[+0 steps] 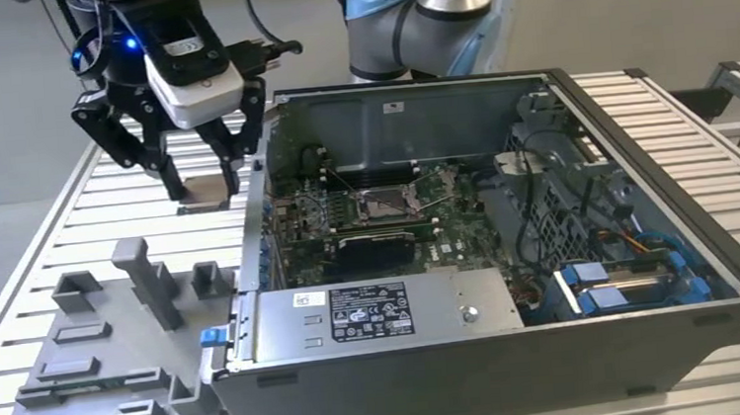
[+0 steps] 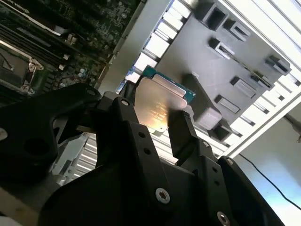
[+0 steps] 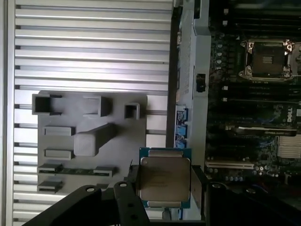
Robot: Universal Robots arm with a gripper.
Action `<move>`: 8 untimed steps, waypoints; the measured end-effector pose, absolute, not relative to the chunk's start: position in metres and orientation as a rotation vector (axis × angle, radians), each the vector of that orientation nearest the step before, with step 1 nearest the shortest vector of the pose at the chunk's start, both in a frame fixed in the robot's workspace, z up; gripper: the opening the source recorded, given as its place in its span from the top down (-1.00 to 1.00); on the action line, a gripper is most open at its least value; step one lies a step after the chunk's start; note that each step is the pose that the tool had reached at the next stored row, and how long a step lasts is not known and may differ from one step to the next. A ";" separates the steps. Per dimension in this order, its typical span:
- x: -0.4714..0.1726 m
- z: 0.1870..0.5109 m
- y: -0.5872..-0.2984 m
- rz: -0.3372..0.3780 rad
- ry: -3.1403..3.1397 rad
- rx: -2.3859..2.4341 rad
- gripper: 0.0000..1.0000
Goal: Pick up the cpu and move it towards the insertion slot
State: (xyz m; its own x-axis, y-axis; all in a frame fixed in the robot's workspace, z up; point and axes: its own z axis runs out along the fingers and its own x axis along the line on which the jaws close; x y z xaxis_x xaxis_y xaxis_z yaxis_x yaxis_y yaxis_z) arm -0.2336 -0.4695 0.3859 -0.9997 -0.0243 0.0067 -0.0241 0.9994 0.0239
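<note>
The cpu (image 1: pixel 206 192) is a thin square plate with a pale silver face, and my gripper (image 1: pixel 206 184) is shut on it, one black finger on each side. It hangs above the slatted table, just off the open computer case on the exterior view's left. In both wrist views the cpu (image 2: pixel 160 101) (image 3: pixel 164 181) sits flat between the fingers (image 2: pixel 181 129) (image 3: pixel 198 181). The insertion slot (image 1: pixel 384 203) (image 3: pixel 268 59) is a shiny metal-framed socket on the motherboard inside the case, some way from the cpu.
A grey plastic tray (image 1: pixel 92 358) (image 3: pixel 117 108) with raised blocks lies on the table below the gripper. The case wall (image 1: pixel 256 226) stands between the gripper and the motherboard. A grey metal box (image 1: pixel 365 312) with a white label fills the case's front.
</note>
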 end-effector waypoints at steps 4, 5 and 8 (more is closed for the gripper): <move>-0.225 0.385 -0.467 -0.032 -3.134 0.038 1.00; -0.222 0.385 -0.467 -0.031 -3.134 0.038 1.00; -0.215 0.384 -0.466 -0.028 -3.134 0.038 1.00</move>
State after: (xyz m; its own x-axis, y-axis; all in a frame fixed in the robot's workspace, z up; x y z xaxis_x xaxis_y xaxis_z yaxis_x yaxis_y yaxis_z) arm -0.2153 -0.4656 0.3837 -0.9997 -0.0242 0.0069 -0.0241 0.9996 0.0178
